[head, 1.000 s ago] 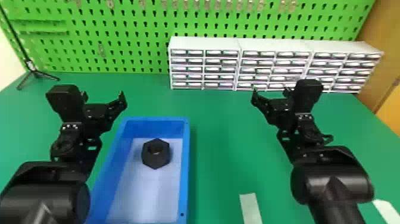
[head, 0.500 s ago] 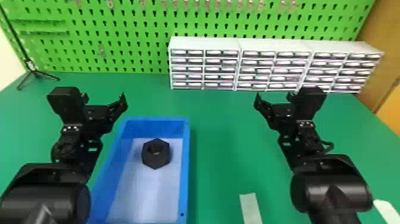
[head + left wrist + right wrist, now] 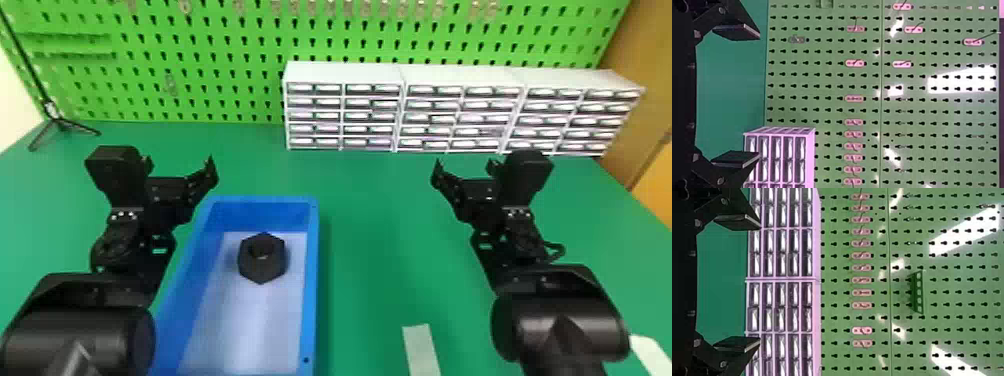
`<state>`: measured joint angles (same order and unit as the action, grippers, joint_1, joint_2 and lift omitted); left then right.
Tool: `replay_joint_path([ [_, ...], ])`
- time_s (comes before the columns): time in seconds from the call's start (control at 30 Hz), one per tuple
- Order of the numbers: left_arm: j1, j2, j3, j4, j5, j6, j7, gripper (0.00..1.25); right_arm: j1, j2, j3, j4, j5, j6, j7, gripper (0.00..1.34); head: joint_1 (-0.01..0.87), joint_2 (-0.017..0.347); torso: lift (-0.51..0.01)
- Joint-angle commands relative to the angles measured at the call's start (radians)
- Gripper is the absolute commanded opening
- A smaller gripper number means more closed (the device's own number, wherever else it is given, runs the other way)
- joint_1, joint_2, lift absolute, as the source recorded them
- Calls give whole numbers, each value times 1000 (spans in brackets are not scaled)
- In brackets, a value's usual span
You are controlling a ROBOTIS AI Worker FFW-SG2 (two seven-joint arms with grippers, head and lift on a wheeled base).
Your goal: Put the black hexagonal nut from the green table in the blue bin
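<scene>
The black hexagonal nut lies flat inside the blue bin, toward its far end, hole facing up. Beyond the bin's far left corner is my left gripper, apart from the nut. My right gripper is over the right half of the green table, well away from the bin. In the left wrist view the left gripper has its fingers wide apart with nothing between them. The right gripper is likewise open and holds nothing in the right wrist view.
White drawer cabinets line the table's back, below a green pegboard. A small black tripod stands at the back left. Pale strips lie near the front edge.
The right gripper has shifted slightly nearer the robot and to the right. The left gripper has come a touch nearer too. The nut and bin are where they were.
</scene>
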<state>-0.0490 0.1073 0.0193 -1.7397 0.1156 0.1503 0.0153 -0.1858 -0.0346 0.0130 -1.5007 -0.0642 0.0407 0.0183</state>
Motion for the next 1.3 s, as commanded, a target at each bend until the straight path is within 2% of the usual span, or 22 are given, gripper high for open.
replay_joint_path([
  [0.0, 0, 0, 1, 0, 2, 0, 0, 1045, 0, -1, 1, 2, 0, -5, 0, 1078, 686, 28, -96],
  [1.27, 1, 0, 4, 5, 13, 0, 0, 1045, -6, 1, 12, 2, 1, -5, 0, 1078, 686, 28, -96],
])
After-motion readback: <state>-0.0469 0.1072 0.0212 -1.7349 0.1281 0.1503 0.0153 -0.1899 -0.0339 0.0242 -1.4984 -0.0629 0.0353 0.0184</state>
